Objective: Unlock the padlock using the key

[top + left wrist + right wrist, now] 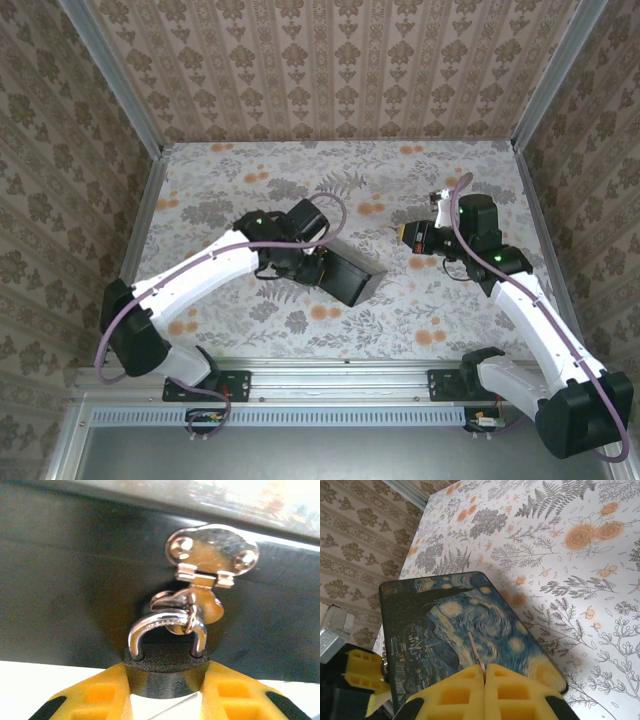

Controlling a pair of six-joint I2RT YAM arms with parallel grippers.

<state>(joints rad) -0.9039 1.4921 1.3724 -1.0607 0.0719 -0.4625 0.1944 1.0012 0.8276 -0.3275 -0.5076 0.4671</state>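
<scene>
A black padlock (167, 672) hangs by its chrome shackle (165, 622) from a silver hasp (212, 552) on the dark side of a box (350, 275). My left gripper (167, 680) is shut on the padlock's body, with a yellow finger (107, 692) pressed against each side. My right gripper (485, 672) is shut on the key (476, 650), whose thin blade sticks out above the pads. It points toward the box's painted blue lid (465, 615). In the top view the right gripper (415, 235) is to the right of the box, apart from it.
The box lies mid-table on a floral cloth (420, 310), with patterned walls (340, 70) on three sides. The left gripper's yellow fingers (362, 675) are at the box's left end in the right wrist view. Open cloth surrounds the box.
</scene>
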